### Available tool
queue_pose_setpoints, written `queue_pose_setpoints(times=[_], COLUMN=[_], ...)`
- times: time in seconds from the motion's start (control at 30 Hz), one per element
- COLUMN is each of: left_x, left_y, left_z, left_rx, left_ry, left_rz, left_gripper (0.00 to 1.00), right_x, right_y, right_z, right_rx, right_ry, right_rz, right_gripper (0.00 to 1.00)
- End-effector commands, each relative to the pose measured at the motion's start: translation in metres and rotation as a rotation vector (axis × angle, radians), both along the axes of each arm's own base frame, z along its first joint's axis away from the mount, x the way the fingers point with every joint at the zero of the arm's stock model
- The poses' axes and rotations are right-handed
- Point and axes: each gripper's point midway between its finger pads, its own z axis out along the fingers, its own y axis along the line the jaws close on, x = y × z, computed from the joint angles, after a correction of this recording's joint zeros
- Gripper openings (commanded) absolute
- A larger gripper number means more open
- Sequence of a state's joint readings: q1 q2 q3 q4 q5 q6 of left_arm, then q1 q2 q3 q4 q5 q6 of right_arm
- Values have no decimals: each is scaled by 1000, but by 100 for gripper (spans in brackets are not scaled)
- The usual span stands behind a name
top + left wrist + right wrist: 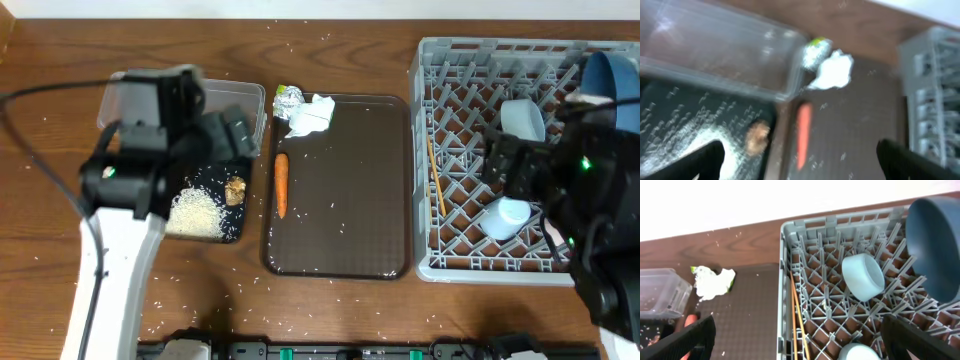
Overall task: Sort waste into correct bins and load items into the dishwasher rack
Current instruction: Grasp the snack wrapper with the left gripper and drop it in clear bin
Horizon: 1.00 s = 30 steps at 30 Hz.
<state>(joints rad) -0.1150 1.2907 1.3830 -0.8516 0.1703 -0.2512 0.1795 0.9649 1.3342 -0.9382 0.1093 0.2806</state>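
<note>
On the brown tray (350, 200), by its left edge: orange carrot (281, 184), untouched
Stiff, light, smooth, likely to roll; pinch across the thick middle. Left gripper (800, 150) spread wide and empty, right gripper (797, 330) wide too, over the rack (785, 270)

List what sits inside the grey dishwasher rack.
Wooden chopsticks, a light-blue cup, a second pale cup and a dark-blue bowl at the far corner. The right arm covers the right side of the rack, so anything there is hidden.
</note>
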Motion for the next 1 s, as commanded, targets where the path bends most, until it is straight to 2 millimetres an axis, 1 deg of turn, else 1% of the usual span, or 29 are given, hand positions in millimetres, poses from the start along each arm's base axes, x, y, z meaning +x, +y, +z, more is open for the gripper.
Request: queue_pose_setpoints(times=[0.0,0.1,0.2,0.3,0.37,0.43,0.47,0.5,0.57,0.67,0.83,0.93,0.97], left_x=[16,32,46,62,73,84,89,95,105,116,128,131,132], left_y=[-37,-52,-70,-81,-92,-100,-104,-107,-111,-116,-121,-123,-123], left_z=[-15,-36,-61,-89,-110,-132,-141,-151,-169,-190,-219,-231,-235], left_rx=[-13,63,159,266,287,291,292,292,292,292,292,295,295], left_ry=[5,17,29,39,52,62,64,65,65,62,58,66,68], left_rz=[-153,-172,-200,-195,-205,-215,-218,-218,-218,-219,-219,-221,-221], left_gripper=[98,100,96,95,95,88,80,78,78,76,70,69,66], right_x=[-7,-10,-9,-9,-10,-12,-14,-15,-18,-22,-31,-35,-36], right_y=[-5,-6,-6,-6,-6,-6,-7,-7,-7,-8,-10,-10,-11], right_z=[13,15,14,14,12,8,6,4,0,-7,-18,-23,-24], right_rx=[4,6,5,5,3,0,-2,-4,-8,-14,-24,-30,-31], right_ry=[-42,-52,-48,-45,-36,-19,-10,1,21,53,109,136,142], right_rz=[-22,-22,-22,-22,-22,-22,-22,-22,-22,-22,-22,-22,-22], right_gripper=[99,99,99,99,99,99,99,99,99,99,99,99,99])
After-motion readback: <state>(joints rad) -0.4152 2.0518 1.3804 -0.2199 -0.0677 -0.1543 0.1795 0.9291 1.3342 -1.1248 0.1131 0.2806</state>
